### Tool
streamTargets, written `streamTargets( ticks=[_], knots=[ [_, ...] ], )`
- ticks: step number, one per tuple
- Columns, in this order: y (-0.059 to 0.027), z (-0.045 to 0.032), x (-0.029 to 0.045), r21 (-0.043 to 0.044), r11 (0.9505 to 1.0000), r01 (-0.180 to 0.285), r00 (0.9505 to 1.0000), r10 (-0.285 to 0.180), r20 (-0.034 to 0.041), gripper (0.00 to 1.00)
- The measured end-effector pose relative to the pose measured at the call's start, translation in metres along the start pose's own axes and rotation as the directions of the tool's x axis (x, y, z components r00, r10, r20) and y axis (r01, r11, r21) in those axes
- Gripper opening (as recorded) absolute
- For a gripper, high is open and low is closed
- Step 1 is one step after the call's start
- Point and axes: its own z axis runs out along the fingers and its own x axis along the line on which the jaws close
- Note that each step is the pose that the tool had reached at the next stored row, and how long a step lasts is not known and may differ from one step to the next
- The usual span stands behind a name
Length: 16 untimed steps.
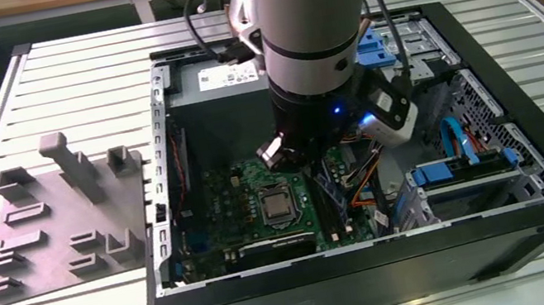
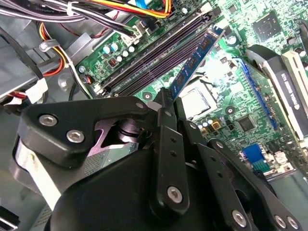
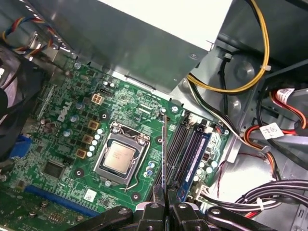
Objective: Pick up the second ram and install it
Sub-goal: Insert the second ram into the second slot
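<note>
Exterior view: robot arm [image 1: 317, 27] upright over an open computer case [image 1: 384, 275], lower end inside it; case on a slatted metal table [image 1: 68, 79]. Grey fixture plate [image 1: 41, 235] with upright blocks on the table at the exterior view's left, just beside the case. Inside the case: green motherboard [image 1: 235, 193] with processor socket [image 1: 277, 204]; blue brackets [image 1: 443, 171] toward the exterior view's right. First wrist view: gripper [image 3: 166, 196], fingers [image 3: 156, 204] clenched on the second ram [image 3: 164, 154], grasped at one end. Second ram seen edge-on as a thin dark line, held on edge over the motherboard [image 3: 72, 120], between the processor socket [image 3: 119, 158] and the bank of long black memory slots [image 3: 183, 149]; at a slant to the slots and just beside the nearest one. Not seated in any slot. Second wrist view: second ram [image 2: 195, 57], dark with bluish marks along its face, projecting from the clamped gripper [image 2: 168, 103]; close alongside the memory slots [image 2: 154, 55], processor socket [image 2: 199, 101] on its other side. Height of the second ram above the board: cannot tell. Wiring [image 3: 231, 90] in yellow, red and black beyond the slot bank in the first wrist view, apart from the second ram.
</note>
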Motion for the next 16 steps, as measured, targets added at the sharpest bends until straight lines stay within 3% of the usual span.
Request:
streamTargets(
  ticks=[11, 16],
  knots=[
    [0.0, 0.0003, 0.0, 0.0072, 0.9971, -0.075, 0.9972, 0.075, 0.0035, 0.14],
    [0.0, 0.001, 0.0, 0.0118, 0.9898, -0.142, 0.9899, 0.142, 0.0073, 0.14]
  ],
)
